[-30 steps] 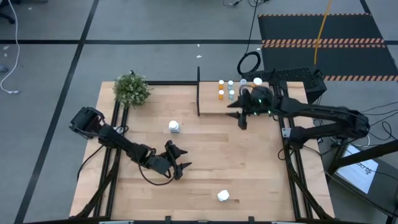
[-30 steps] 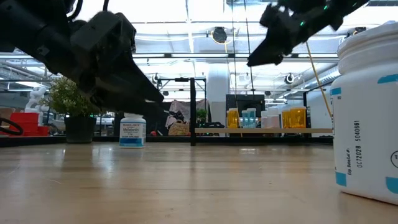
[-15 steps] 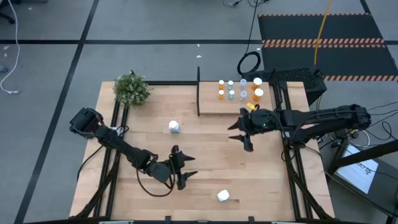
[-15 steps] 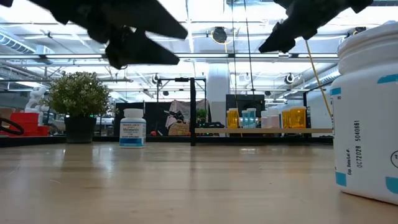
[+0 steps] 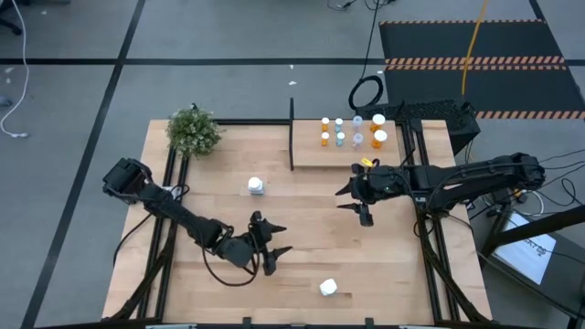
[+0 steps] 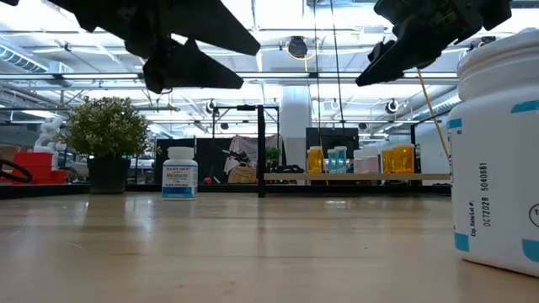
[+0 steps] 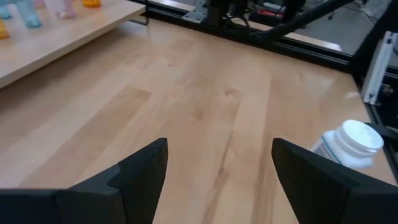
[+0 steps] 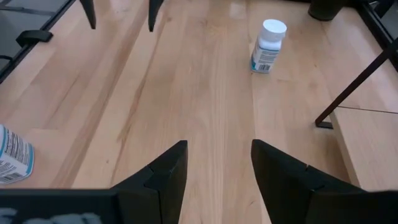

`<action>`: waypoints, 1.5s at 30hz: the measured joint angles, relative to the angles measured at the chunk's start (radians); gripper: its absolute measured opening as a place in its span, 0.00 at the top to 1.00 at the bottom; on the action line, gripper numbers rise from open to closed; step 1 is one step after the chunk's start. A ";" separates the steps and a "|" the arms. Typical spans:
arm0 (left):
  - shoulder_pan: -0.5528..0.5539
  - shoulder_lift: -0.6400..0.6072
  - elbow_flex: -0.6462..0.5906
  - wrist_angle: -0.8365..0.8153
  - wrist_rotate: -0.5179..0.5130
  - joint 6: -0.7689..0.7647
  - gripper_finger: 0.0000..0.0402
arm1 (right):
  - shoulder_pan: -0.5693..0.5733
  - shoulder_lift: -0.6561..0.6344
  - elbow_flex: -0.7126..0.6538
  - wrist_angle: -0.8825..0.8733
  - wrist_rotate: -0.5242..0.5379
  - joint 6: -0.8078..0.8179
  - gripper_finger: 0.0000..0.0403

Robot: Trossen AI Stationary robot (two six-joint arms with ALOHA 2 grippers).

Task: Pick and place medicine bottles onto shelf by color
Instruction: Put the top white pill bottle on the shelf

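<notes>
Two white medicine bottles stand upright on the table: one [image 5: 256, 186] mid-table toward the far side, seen also in the right wrist view [image 8: 268, 45], and one [image 5: 328, 288] near the front edge, seen in the left wrist view [image 7: 351, 144]. Orange and pale-blue bottles [image 5: 340, 132] stand on the wooden shelf [image 5: 352, 153] at the far right. My left gripper [image 5: 279, 249] hangs open above the table, left of the near bottle. Just in front of the shelf, my right gripper [image 5: 352, 206] hangs open. Neither holds anything.
A green bushy plant [image 5: 194, 131] stands at the far left corner. A thin black post [image 5: 292, 135] rises at the shelf's left end. Bare tabletop [image 5: 311, 228] lies between the two grippers. In the low view the near white bottle [image 6: 497, 151] fills the right side.
My left gripper has risen and gone a little toward the table's right and near edges, staying open. My right gripper has swung away from the shelf toward the near edge, rolling somewhat, also open. No bottle has moved.
</notes>
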 joint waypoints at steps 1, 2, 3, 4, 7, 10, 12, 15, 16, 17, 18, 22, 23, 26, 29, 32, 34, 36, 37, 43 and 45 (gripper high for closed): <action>-0.004 0.000 0.000 -0.004 -0.009 -0.004 0.29 | 0.000 0.000 0.000 0.000 0.000 0.000 0.57; -0.009 0.000 0.000 -0.005 -0.016 -0.010 0.29 | 0.000 0.000 0.000 0.000 0.000 0.000 0.57; -0.013 0.000 0.000 -0.007 -0.024 -0.017 0.29 | 0.000 0.000 0.000 0.000 0.000 0.000 0.57; -0.016 0.000 0.000 -0.014 -0.034 -0.028 0.29 | 0.000 0.000 0.000 0.000 0.000 0.000 0.57; -0.023 0.000 0.000 -0.062 -0.068 -0.055 0.29 | 0.000 0.000 0.000 0.000 0.000 0.001 0.57; -0.021 -0.013 0.000 -0.151 -0.067 -0.055 0.29 | 0.001 0.000 0.000 -0.001 -0.004 0.015 0.57; -0.007 -0.032 0.000 -0.207 -0.027 -0.054 0.29 | 0.005 0.000 0.000 -0.012 -0.004 0.027 0.57; 0.031 -0.080 0.000 -0.325 0.054 -0.057 0.29 | 0.006 0.000 0.000 -0.042 -0.005 0.027 0.57; 0.045 -0.095 0.000 -0.360 0.068 -0.059 0.29 | 0.006 0.000 -0.001 -0.049 -0.004 0.027 0.57; 0.059 -0.112 0.000 -0.402 0.076 -0.057 0.29 | 0.006 0.000 -0.001 -0.052 -0.003 0.023 0.57; 0.071 -0.131 0.000 -0.454 0.079 -0.048 0.29 | 0.006 0.000 -0.001 -0.050 -0.002 0.016 0.57; 0.132 -0.220 0.000 -0.644 0.103 0.022 0.29 | 0.006 0.000 -0.001 -0.027 -0.002 -0.012 0.57; 0.151 -0.246 0.000 -0.701 0.117 0.041 0.29 | 0.006 0.000 -0.001 -0.020 -0.002 -0.022 0.57; 0.235 -0.320 0.000 -0.791 0.218 0.080 0.29 | 0.006 0.000 -0.001 -0.015 -0.002 -0.036 0.57; 0.322 -0.365 0.000 -0.860 0.302 0.133 0.29 | 0.006 0.000 -0.001 -0.015 -0.001 -0.101 0.57; 0.407 -0.374 0.000 -0.883 0.385 0.214 0.29 | 0.005 0.000 -0.001 -0.014 0.004 -0.187 0.57; 0.462 -0.374 0.000 -0.886 0.430 0.254 0.29 | -0.002 0.000 -0.001 -0.013 0.004 -0.223 0.57; 0.519 -0.374 0.000 -0.886 0.454 0.272 0.29 | -0.011 0.000 -0.001 -0.016 0.004 -0.243 0.57; 0.544 -0.374 0.000 -0.885 0.463 0.282 0.29 | -0.017 0.000 -0.001 -0.016 0.004 -0.252 0.57; 0.646 -0.372 0.005 -0.881 0.531 0.430 0.29 | -0.044 0.000 -0.001 -0.024 0.006 -0.258 0.57; 0.667 -0.349 0.006 -0.866 0.563 0.471 0.29 | -0.052 0.000 -0.001 -0.023 0.006 -0.258 0.57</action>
